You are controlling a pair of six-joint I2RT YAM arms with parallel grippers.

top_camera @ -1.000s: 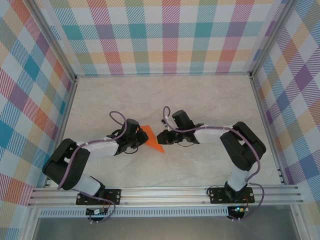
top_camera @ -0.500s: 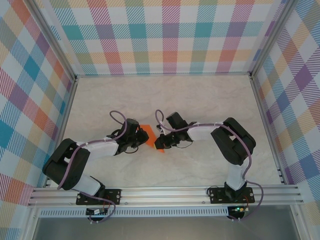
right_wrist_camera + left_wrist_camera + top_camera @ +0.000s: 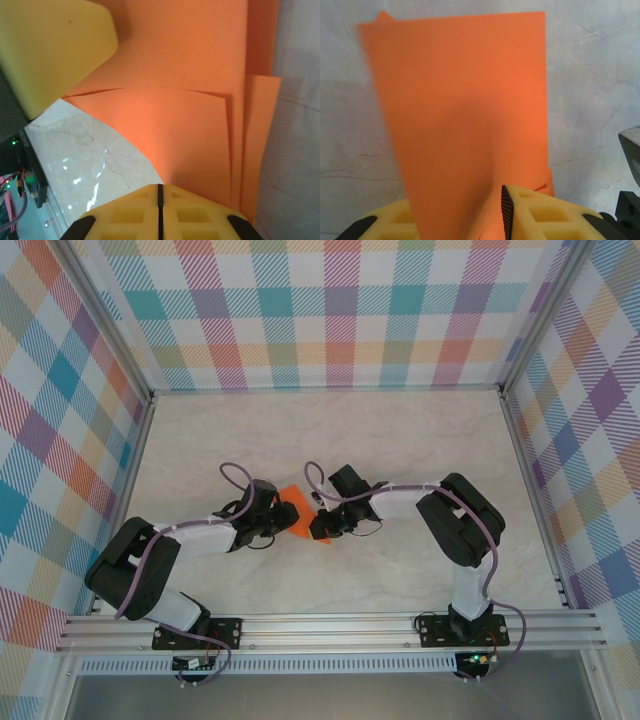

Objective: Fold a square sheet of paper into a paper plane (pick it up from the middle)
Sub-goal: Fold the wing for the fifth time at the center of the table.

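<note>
Orange paper [image 3: 470, 100], right gripper [image 3: 160, 192] pinching, marble table [image 3: 400, 440]

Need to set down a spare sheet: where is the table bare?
The far half of the table, up to the back wall, and the strip beside the right rail. Crowded mid-table, where the left gripper, right gripper and orange paper meet.

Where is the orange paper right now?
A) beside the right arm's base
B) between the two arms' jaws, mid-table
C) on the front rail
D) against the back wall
B: the orange paper is between the left jaws and the right jaws, which meet it from either side.
</note>
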